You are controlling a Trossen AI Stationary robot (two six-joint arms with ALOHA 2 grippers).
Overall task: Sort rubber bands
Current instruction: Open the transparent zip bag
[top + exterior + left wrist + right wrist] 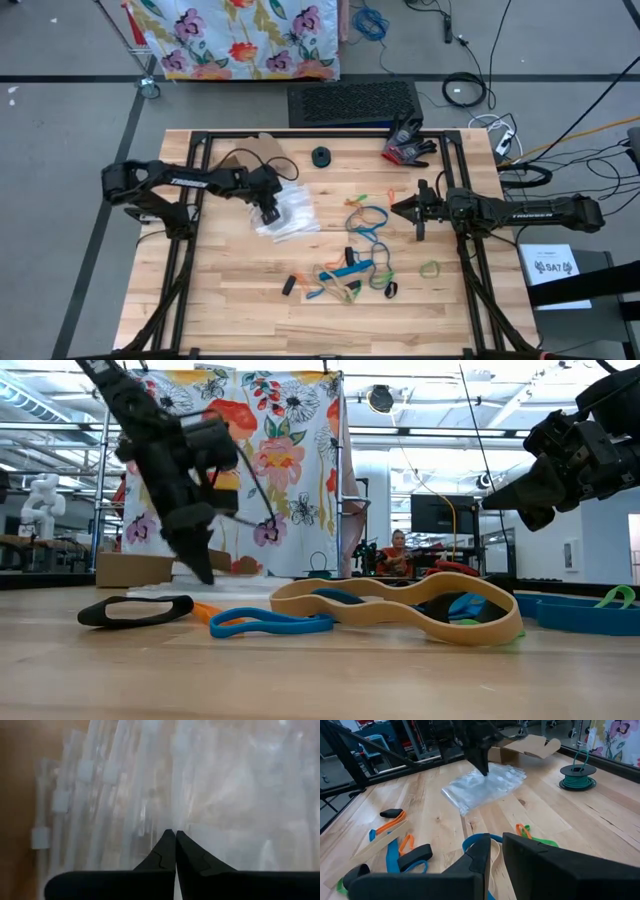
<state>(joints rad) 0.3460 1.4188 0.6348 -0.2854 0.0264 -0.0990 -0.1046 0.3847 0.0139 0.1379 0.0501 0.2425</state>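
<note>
Rubber bands in blue, green, orange, tan and black lie loose on the wooden table, right of centre and toward its near edge. The low view shows a large tan band, a blue one and a black one lying flat. My left gripper is shut, pointing down onto a pile of clear plastic bags. My right gripper hovers above the table, right of the bands. It points toward the table's left, open by a narrow gap and holding nothing. My left gripper comes from above, pointing down, and its shut fingertips meet the top of the clear bag pile, near its middle. The pile lies flat on the table. I cannot tell whether a layer of plastic sits between the fingers.
A black spool of green wire and a red and black glove sit near the far edge. Brown cardboard lies beyond the bags. A single green band lies toward the right side. A person sits far back in the room.
</note>
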